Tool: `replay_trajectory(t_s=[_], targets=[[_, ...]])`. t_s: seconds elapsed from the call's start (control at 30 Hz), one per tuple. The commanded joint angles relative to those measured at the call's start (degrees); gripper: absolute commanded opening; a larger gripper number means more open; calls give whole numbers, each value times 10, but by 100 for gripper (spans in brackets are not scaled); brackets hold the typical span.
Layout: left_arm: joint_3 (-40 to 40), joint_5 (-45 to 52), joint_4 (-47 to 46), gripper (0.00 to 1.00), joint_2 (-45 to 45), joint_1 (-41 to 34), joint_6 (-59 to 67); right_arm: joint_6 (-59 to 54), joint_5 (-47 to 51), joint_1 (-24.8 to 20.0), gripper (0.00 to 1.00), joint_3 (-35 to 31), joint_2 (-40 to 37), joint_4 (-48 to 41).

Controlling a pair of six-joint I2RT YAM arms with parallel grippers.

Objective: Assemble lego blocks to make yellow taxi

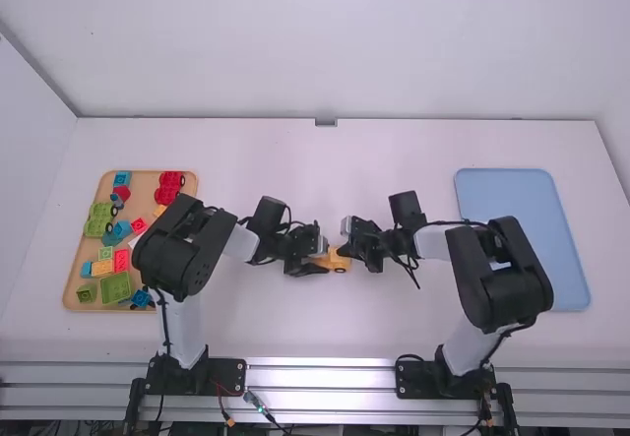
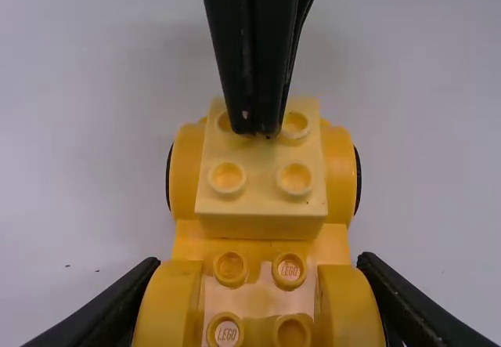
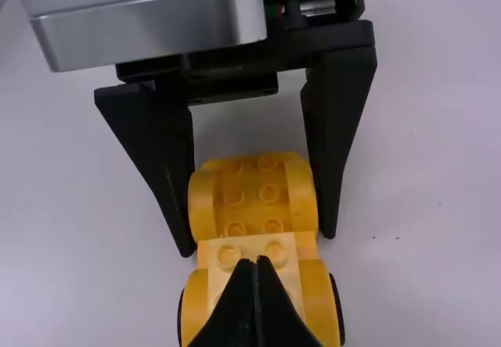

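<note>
Held at one end by my left gripper (image 1: 321,260), the yellow car base (image 1: 339,263) lies near the table's middle. In the left wrist view, my left gripper (image 2: 257,265) is shut across the rounded fenders of the yellow car base (image 2: 338,241). A pale yellow block (image 2: 262,214) sits on its other end, between the wheels. My right gripper (image 1: 348,251) is over that end; in the right wrist view, my right gripper (image 3: 256,261) is shut with its tips together at the pale block (image 3: 282,259), nothing visible between them. Whether they touch its studs is unclear.
At the far left, a wooden tray (image 1: 74,283) holds several green, red, blue and yellow blocks. A blue tray (image 1: 522,205) lies at the right. The two grippers face each other closely over the car base.
</note>
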Motion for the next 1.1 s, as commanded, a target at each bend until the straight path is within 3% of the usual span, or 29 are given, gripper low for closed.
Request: replay_trajectory(t_s=[0.0,0.3,0.7,1.07], targets=[[-6,5,-2,58,6,-4,3,5,79,2,0,-12,6,-16],[-6,5,-2,58,6,-4,4,27,119,3,0,-27,6,-16],[-6,5,-2,58,6,-4,4,63,208,64,0,-23,6,-12],[-6,5,-1,57,6,-4,4,-95,-52,5,0,10,-2,-13]])
